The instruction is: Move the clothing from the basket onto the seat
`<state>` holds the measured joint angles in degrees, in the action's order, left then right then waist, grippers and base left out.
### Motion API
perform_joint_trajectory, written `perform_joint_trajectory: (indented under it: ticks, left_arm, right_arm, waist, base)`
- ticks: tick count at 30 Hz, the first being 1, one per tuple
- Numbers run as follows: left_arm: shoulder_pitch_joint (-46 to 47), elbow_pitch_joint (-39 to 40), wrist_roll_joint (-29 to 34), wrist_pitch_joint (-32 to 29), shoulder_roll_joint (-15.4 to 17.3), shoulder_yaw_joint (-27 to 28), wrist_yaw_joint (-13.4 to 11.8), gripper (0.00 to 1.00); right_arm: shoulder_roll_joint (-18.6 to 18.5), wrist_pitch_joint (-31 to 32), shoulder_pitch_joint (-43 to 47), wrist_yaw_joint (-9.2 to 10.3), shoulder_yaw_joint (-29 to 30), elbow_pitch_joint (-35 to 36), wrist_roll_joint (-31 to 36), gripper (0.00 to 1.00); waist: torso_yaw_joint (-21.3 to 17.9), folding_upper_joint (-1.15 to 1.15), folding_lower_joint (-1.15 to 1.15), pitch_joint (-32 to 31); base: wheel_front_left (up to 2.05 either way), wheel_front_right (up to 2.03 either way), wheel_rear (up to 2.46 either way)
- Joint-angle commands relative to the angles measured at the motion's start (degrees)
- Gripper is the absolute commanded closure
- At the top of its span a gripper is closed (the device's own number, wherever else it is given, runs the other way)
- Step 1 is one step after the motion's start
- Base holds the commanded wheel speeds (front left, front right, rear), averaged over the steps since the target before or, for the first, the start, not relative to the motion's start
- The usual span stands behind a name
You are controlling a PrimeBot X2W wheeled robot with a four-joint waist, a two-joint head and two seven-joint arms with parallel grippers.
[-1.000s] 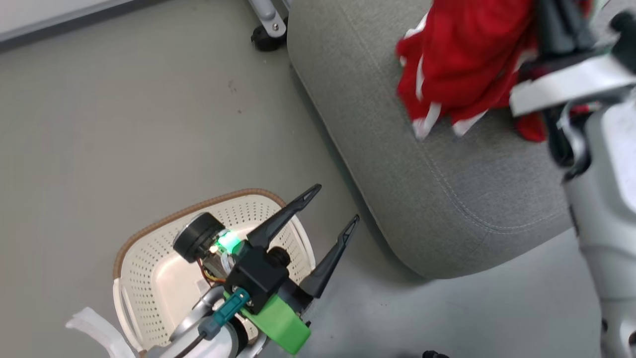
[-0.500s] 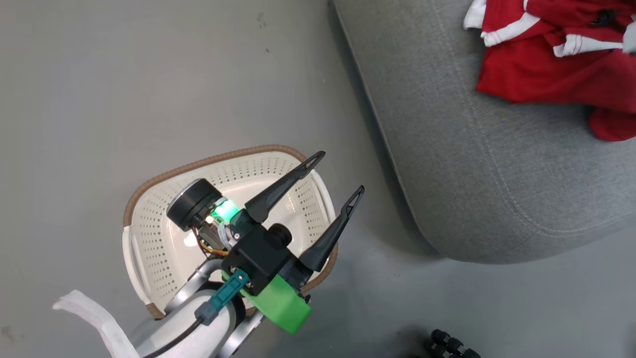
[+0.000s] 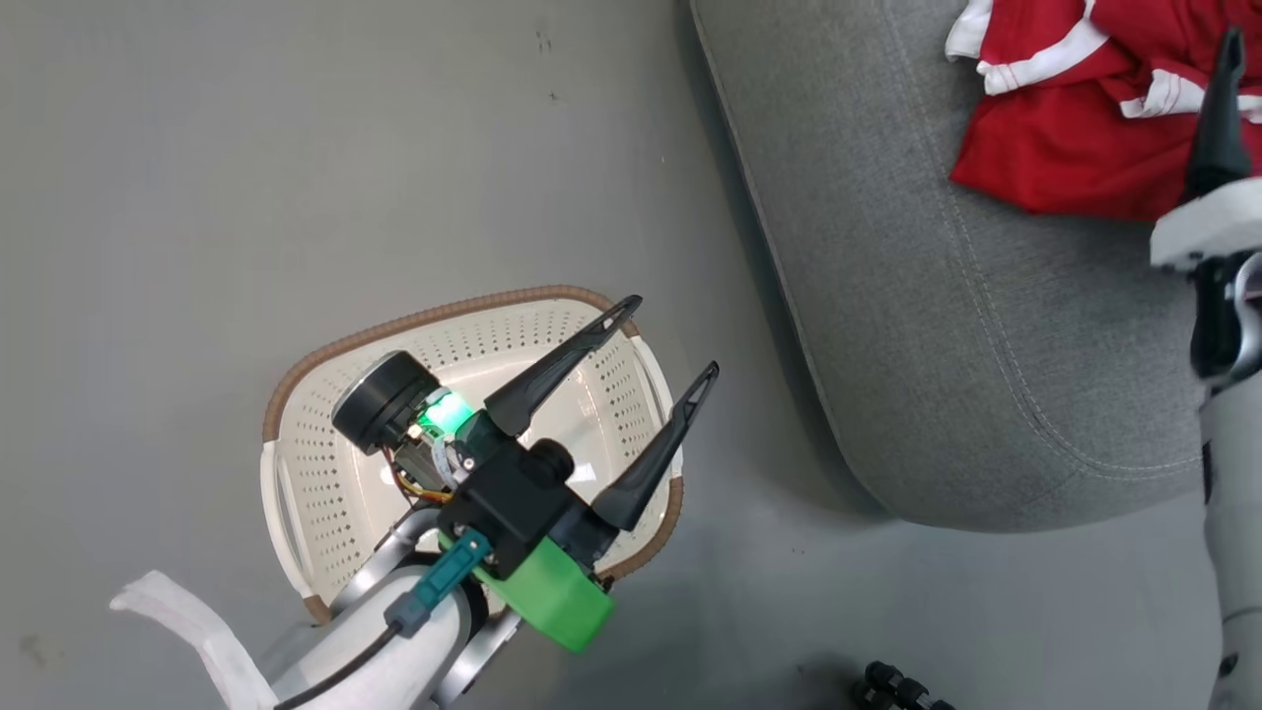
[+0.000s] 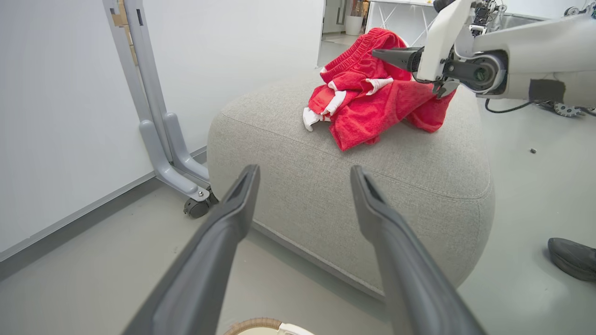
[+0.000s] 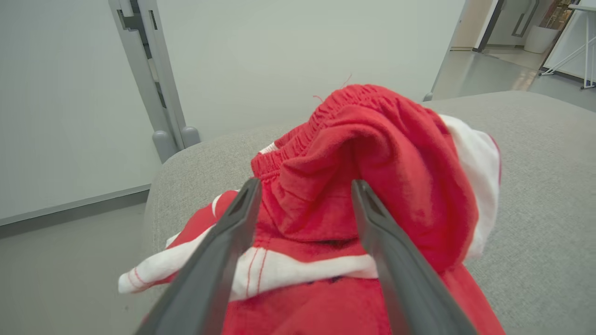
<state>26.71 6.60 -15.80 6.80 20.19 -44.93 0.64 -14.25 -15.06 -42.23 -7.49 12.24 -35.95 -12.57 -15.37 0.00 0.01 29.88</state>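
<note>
Left of the seat [image 3: 937,325], on the grey floor [image 3: 246,197], stands the basket [image 3: 434,318]: cream perforated plastic with a brown braided rim, its smooth bottom only partly in sight. Over it hangs the left end effector [image 3: 673,333], its fingers spread wide around nothing. On top of the seat lies the clothing [image 3: 1065,148], a rumpled red heap with white trim.

From the left wrist, that heap rests on the seat's rounded, woven cushion, well beyond the spread fingers.

From the right wrist, the right end effector [image 5: 306,186] stands wide above the seat. A soft red fold with an elastic waistband bulges between its fingers, and I cannot tell whether they touch it.
</note>
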Motion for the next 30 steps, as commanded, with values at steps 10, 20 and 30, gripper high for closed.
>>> perform_joint_trajectory:
  ticks: [10, 20, 30]
  left_arm:
    - [-4.3, -2.6, -2.6, 5.8, -0.5, 3.1, -3.5, 0.00]
    - [-8.4, -5.9, -4.8, 8.2, -1.5, 7.7, -6.7, 0.00]
    - [-13.5, -8.2, -5.3, 8.4, -3.4, 16.3, -7.7, 0.00]
  right_arm:
    - [6.2, -0.1, 15.7, 0.00, -3.4, 15.8, 5.1, 0.00]
    - [9.1, 0.3, 27.2, 0.01, -9.4, 26.3, 6.9, 0.00]
    - [10.7, 4.3, 35.1, 0.00, -12.2, 33.6, 7.4, 0.00]
  waist:
    - [1.8, 0.00, -0.01, -7.9]
    - [6.7, 0.00, -0.01, -13.4]
    - [12.7, 0.00, -0.01, -17.7]
  base:
    - [0.00, 0.00, 0.00]
    - [0.00, 0.00, 0.00]
    - [0.00, 0.00, 0.00]
